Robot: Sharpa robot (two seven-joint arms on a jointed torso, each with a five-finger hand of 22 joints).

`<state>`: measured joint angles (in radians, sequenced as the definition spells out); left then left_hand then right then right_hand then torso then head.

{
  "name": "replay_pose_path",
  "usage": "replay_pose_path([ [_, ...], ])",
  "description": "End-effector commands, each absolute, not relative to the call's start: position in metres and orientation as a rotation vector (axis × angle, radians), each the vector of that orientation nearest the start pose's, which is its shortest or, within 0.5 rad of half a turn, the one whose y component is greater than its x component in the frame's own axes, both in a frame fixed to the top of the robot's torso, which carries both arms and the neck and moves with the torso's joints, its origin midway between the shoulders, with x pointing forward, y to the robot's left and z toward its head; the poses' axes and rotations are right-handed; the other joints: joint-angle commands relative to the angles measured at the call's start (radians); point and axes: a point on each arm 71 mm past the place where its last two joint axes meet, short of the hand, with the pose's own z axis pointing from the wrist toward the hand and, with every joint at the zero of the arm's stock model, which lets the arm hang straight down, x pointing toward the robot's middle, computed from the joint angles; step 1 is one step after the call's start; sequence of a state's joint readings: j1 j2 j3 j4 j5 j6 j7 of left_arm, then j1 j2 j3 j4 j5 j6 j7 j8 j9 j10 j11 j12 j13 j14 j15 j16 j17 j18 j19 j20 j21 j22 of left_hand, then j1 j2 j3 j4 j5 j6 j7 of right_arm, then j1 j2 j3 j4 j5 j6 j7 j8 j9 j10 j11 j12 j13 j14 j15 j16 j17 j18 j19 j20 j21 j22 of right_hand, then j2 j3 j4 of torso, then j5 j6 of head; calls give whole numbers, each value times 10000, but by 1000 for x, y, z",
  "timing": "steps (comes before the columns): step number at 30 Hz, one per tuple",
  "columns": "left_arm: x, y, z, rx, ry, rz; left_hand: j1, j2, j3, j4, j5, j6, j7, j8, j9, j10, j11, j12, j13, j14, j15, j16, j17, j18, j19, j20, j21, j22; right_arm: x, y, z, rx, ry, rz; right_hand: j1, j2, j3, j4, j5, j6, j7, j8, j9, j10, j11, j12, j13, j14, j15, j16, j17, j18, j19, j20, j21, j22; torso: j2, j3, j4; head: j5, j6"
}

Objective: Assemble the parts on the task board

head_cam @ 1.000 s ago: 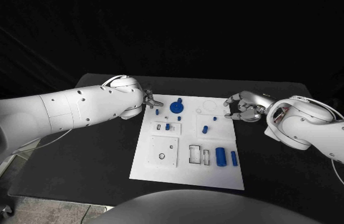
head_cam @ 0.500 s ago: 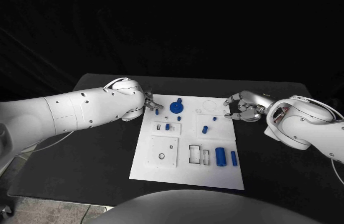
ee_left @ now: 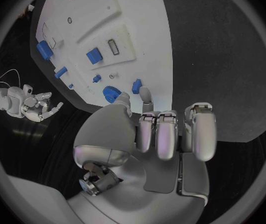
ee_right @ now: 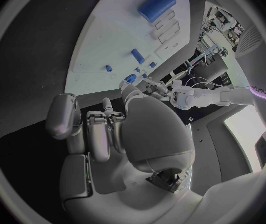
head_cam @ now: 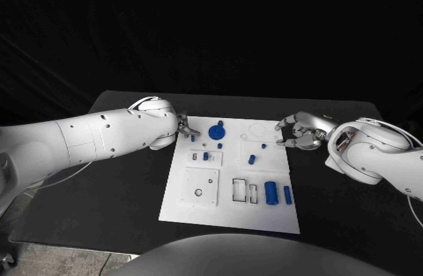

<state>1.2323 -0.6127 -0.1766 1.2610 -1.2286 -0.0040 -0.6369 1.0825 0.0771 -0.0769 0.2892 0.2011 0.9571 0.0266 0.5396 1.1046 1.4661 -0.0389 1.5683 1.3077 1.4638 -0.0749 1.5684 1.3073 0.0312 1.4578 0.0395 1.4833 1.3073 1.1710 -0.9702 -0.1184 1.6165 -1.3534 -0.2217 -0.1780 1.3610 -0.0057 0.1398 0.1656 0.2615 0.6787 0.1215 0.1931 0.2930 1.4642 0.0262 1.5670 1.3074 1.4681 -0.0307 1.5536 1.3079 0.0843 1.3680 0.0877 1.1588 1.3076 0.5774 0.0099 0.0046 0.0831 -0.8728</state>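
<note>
Lying in the middle of the black table [head_cam: 115,196], the white task board [head_cam: 231,212] carries the blue parts across its face. A blue gear-shaped part [head_cam: 217,131] stands near the board's far edge, and a small blue peg [head_cam: 193,138] stands upright just beside it toward the board's left edge. A short blue block [head_cam: 206,156] sits in a small raised frame at the left of the board's middle, with a blue capsule-shaped piece [head_cam: 252,160] lying to its right on the bare plate. Nearer the robot, a thick blue cylinder [head_cam: 271,192] and a thinner blue bar [head_cam: 287,194] lie side by side at the right, next to two rectangular cut-outs [head_cam: 239,190] whose contents cannot be made out. A larger raised square plate [head_cam: 201,186] with a dark hole lies at the board's left.

The left hand [head_cam: 183,126] hovers at the board's far left corner; in the left wrist view its fingers [ee_left: 167,134] are loosely curled and hold nothing, with two fingertips reaching close to the peg and gear, though contact cannot be told. The right hand [head_cam: 299,134] sits at the board's far right edge, fingers [ee_right: 98,129] slack and part-curled, holding nothing.
</note>
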Motion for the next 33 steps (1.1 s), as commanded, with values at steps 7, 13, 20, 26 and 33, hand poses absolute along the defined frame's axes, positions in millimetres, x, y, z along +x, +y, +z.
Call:
replay_pose_path([
  [7,513,192,-264,-1262,22401,-839,186,33,-21,-6,298,-82,-14,-89,49,1047,56,25,2631,1070,32,24,2635,74,-96,17,-64,1585,447,-238,-228,-525,19257,5848,27,7,1,-39,47,41,1,-55,-13,1066,64,38,2634,919,59,-34,2514,81,-64,-19,-59,1397,-7,4,-3,-3,2],
  [13,513,190,-265,-1204,22491,-873,246,56,-1,-6,441,-99,-8,-115,66,1047,64,25,2631,1070,42,24,2635,78,-108,27,-78,1582,447,-238,-228,-524,19272,5842,33,7,6,-45,53,41,1,-56,-16,1066,63,38,2634,920,58,-33,2515,81,-65,-20,-62,1396,-1,1,-4,-50,2],
  [20,515,190,-266,-1180,22553,-914,305,74,19,-3,613,-120,-1,-152,79,1047,70,25,2631,1070,49,24,2635,67,-73,37,-55,1619,447,-238,-228,-515,19279,5843,54,10,25,-65,79,42,-1,-58,-24,1066,60,38,2634,919,56,-36,2513,83,-67,-21,-72,1394,1,6,1,-117,2],
  [26,515,190,-267,-1200,22613,-993,376,102,55,-3,831,-165,11,-230,70,1047,79,25,2631,1070,56,24,2635,67,-69,46,-59,1630,447,-239,-228,-477,19311,5837,56,10,27,-68,82,43,-1,-58,-25,1066,60,38,2634,918,56,-36,2513,83,-66,-22,-72,1394,-1,3,-2,-126,2],
  [33,516,189,-269,-1236,22754,-1080,413,108,72,-2,919,-203,23,-291,54,1047,85,25,2631,1070,59,24,2635,48,-6,50,-13,1686,446,-239,-228,-434,19354,5832,67,15,39,-77,101,45,-1,-59,-30,1066,59,38,2634,920,55,-34,2514,82,-62,-23,-67,1397,22,4,-12,-125,2],
])
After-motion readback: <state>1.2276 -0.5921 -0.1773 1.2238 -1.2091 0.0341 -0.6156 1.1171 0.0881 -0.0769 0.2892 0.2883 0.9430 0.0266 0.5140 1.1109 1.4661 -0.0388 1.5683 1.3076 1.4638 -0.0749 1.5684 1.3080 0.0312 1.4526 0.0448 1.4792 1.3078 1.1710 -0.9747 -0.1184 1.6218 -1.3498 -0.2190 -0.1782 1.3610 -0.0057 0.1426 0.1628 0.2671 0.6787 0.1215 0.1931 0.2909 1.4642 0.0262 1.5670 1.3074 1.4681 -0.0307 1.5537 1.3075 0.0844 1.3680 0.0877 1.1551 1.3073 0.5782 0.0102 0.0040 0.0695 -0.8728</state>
